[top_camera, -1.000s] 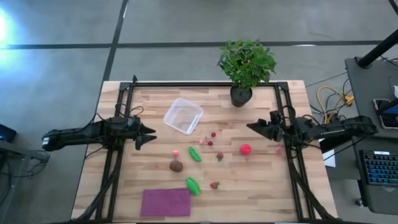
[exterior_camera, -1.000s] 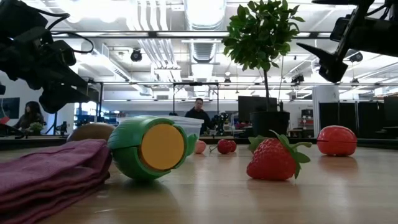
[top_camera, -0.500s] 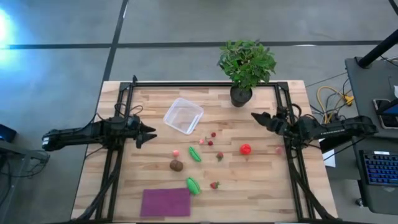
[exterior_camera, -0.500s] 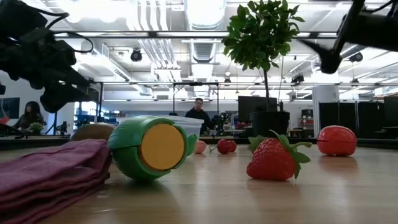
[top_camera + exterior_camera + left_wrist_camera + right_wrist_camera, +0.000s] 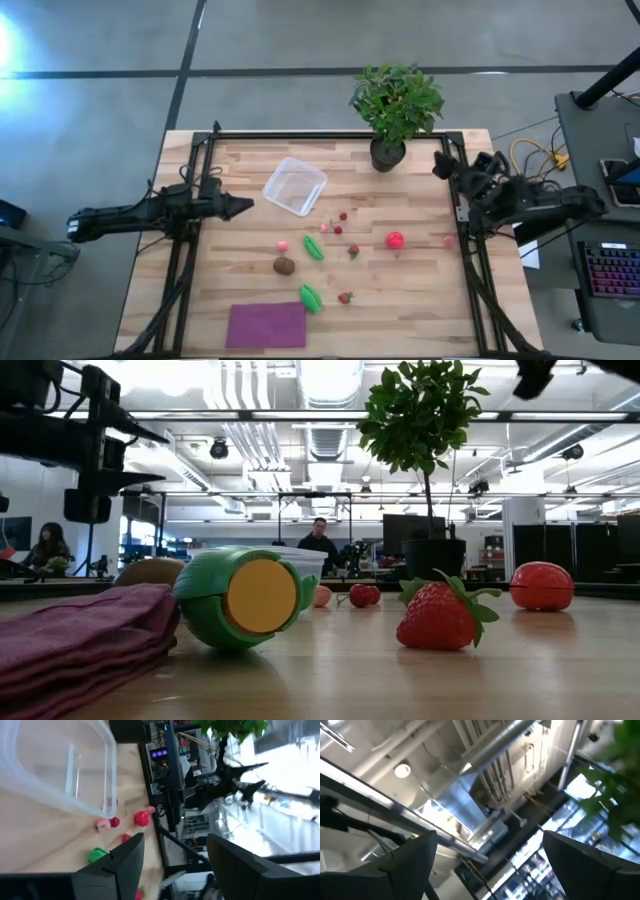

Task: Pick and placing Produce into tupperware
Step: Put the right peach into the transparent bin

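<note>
The clear tupperware [image 5: 295, 186] stands on the table's far left middle and shows close up in the left wrist view [image 5: 65, 770]. Produce lies loose on the wood: a red ball [image 5: 395, 240], two green pieces [image 5: 314, 246] [image 5: 311, 297], a brown oval [image 5: 284, 266], and small red and pink bits [image 5: 338, 229]. My left gripper [image 5: 240, 205] hovers open at the table's left, pointing level toward the tupperware [image 5: 175, 840]. My right gripper [image 5: 440, 165] is raised at the right, open and tipped upward; its wrist view [image 5: 487, 837] shows ceiling, windows and some of the plant's leaves.
A potted plant [image 5: 395, 105] stands at the far edge, close to my right gripper. A folded purple cloth [image 5: 266, 324] lies at the near edge. Black frame rails [image 5: 190, 250] run along both sides of the table. People sit in the room beyond [image 5: 320, 540].
My right gripper has risen and swung toward the far edge, tipping from level to pointing upward. My left gripper has rolled about its own axis, so its fingers now stand one above the other, and has stayed in place. The produce and tupperware have not moved.
</note>
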